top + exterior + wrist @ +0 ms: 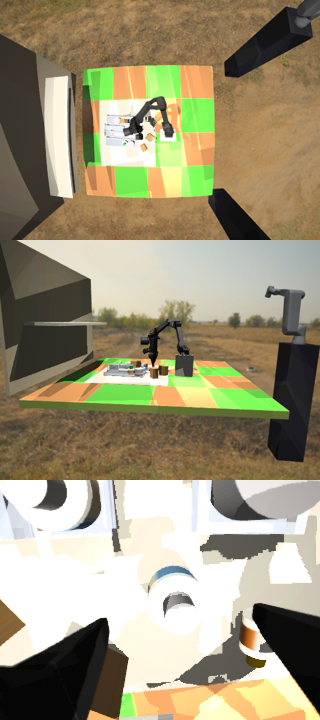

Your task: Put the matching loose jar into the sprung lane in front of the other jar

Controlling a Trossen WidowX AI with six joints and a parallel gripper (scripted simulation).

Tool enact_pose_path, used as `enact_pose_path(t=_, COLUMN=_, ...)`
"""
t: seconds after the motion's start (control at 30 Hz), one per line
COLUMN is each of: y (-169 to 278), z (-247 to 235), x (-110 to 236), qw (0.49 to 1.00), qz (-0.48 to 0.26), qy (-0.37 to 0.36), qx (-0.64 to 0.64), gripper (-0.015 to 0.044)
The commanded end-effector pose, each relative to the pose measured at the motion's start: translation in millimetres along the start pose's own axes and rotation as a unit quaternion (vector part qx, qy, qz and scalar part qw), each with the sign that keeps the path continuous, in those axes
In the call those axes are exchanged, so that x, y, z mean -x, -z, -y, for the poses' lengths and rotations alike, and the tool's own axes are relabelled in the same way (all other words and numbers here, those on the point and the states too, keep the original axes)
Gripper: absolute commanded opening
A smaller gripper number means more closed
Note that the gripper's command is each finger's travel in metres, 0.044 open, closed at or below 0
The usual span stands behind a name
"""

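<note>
My gripper (179, 617) (139, 134) (153, 362) is open and points down, with nothing between its fingers. In the wrist view a loose white jar (172, 605) with a blue band stands on the white mat directly below, between the two fingers' lines. At the top left of that view a similar white jar (50, 500) with a bluish band stands inside a lane. A grey-topped jar (265, 500) stands in the lane at the top right. The rack of three lanes (109, 120) (113, 370) lies just left of the gripper. The pusher plate is hidden.
A small brown-banded jar (248, 639) lies on its side close to the right finger. Two brown boxes (149, 136) (143, 147) (154, 372) (163, 369) stand in front of the rack, one by the left finger (112, 675). The arm's base block (168, 136) (184, 365) is to the right.
</note>
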State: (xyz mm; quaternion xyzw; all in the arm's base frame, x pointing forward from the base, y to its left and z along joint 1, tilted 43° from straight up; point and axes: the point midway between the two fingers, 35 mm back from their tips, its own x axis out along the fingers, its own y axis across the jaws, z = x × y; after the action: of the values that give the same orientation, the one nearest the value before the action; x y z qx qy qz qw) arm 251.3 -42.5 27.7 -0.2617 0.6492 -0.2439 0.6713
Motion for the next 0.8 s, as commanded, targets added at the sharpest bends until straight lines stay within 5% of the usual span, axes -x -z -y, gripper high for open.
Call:
enact_pose_path(t=0.0, y=1, z=0, x=-7, qw=1.0, qz=-0.003, qy=0.003, qx=0.003, gripper=0.044)
enact_pose_path(t=0.7, y=2, z=1, x=-38, qw=1.0, qz=-0.003, qy=0.004, qx=0.003, gripper=0.044)
enact_pose_path(t=0.77, y=2, z=1, x=-38, qw=1.0, qz=-0.003, qy=0.004, qx=0.003, gripper=0.0387)
